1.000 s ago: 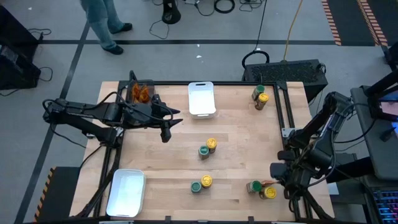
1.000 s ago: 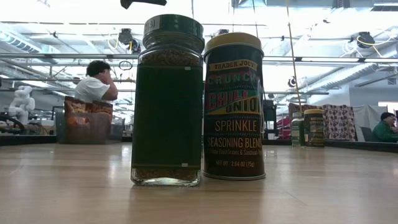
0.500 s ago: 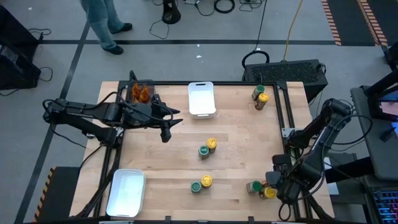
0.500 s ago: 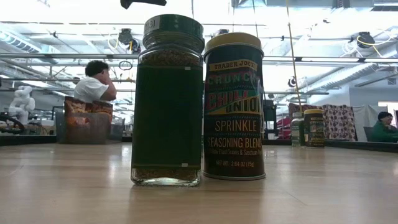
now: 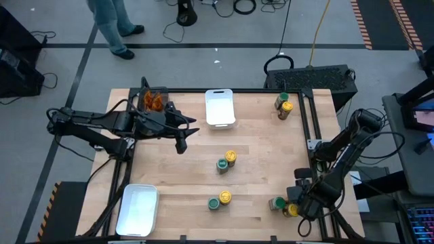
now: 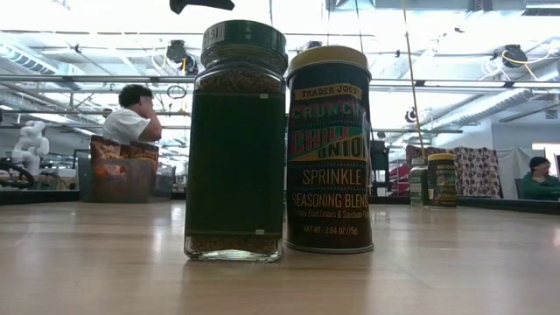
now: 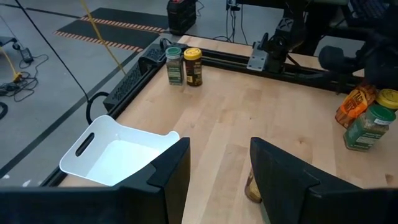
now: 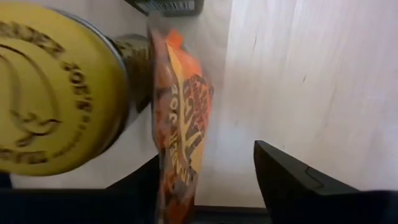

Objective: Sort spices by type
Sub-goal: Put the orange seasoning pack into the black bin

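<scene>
Four green-lidded jars [image 5: 222, 164] and four yellow-lidded jars [image 5: 230, 157] are standing in pairs across your frame: upper right, centre, lower centre, lower right. Two white trays [image 5: 220, 107] are sitting bare; the clear bin [image 5: 153, 100] upper left is holding orange packets. Your right gripper [image 5: 293, 202], fingers apart, is straddling an orange packet [image 8: 180, 124] lower right; your left gripper [image 5: 182, 142], fingers apart, is hovering mid-left.

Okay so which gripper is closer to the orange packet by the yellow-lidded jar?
Right. The right gripper hangs directly over the orange packet beside the yellow-lidded jar, fingers open astride it. The left gripper hovers across the table, near the dark bin.
</scene>
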